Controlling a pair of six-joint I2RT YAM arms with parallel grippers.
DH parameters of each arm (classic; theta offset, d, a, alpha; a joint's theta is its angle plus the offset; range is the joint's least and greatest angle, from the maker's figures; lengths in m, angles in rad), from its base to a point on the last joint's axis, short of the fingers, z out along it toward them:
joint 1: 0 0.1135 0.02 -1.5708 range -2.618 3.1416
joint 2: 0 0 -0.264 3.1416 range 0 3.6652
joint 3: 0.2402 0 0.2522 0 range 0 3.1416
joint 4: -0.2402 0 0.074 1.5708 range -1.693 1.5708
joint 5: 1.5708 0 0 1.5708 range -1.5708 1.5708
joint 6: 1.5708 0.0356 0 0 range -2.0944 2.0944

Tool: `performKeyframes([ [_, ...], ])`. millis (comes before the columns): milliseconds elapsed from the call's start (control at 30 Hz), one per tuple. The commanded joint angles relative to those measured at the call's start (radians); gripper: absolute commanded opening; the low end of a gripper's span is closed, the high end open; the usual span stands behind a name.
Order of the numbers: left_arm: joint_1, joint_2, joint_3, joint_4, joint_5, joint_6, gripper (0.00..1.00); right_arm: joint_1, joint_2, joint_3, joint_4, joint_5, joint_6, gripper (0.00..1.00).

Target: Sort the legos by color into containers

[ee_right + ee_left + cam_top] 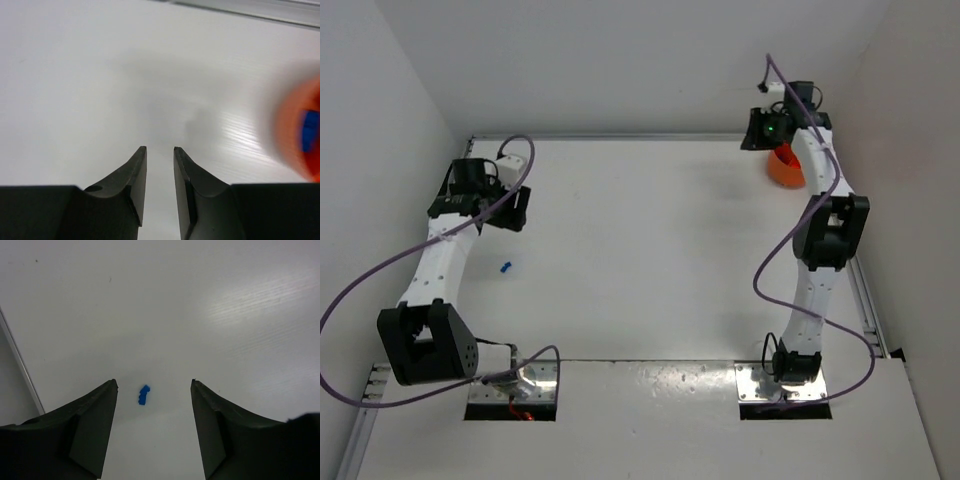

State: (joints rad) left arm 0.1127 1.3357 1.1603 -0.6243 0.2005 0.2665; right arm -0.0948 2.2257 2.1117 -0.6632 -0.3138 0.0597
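A tiny blue lego (144, 395) lies on the white tabletop (650, 260), over on the left side, all by itself. The left hand (154, 385) hangs over it. In the left wrist view the little brick shows in the gap between the two dark fingers, a bit closer to the left one. No finger touches it. The left hand is open wide and holds nothing.

The orange tub (785, 168) sits near the far right corner of the tabletop, well apart from the blue lego. The right arm (815, 240) hides part of it from above. In the right wrist view the tub is a blurry orange shape at the right edge, with something blue inside it.

The right hand (160, 148) is just beside the tub. Its two fingers are only a little way apart, with a thin gap between them. Nothing is in that gap, only bare tabletop below.

A purple cable (360, 290) loops along each arm. A metal rail (620, 137) runs along the far edge of the tabletop.
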Motion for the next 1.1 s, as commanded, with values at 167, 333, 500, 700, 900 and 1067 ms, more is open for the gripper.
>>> performKeyframes([
  [167,0.166,0.008,-0.146,-0.149,-0.033,0.184,0.69,0.201,-0.066,-0.122,-0.039,-0.177,-0.145,0.41],
  [333,0.189,0.077,-0.183,-0.123,-0.065,0.206,0.69,0.231,-0.075,-0.171,0.011,-0.160,-0.100,0.48],
  [500,0.189,0.163,-0.194,-0.072,-0.113,0.206,0.69,0.250,-0.089,-0.228,0.056,-0.146,-0.090,0.63],
  [700,0.189,0.278,-0.183,0.018,-0.147,0.206,0.52,0.268,-0.107,-0.237,0.056,-0.126,-0.100,0.65],
  [900,0.189,0.358,-0.171,0.057,-0.145,0.197,0.44,0.268,-0.116,-0.237,0.056,-0.126,-0.100,0.65],
  [1067,0.179,0.392,-0.162,0.077,-0.145,0.188,0.43,0.277,-0.116,-0.237,0.056,-0.126,-0.100,0.65],
])
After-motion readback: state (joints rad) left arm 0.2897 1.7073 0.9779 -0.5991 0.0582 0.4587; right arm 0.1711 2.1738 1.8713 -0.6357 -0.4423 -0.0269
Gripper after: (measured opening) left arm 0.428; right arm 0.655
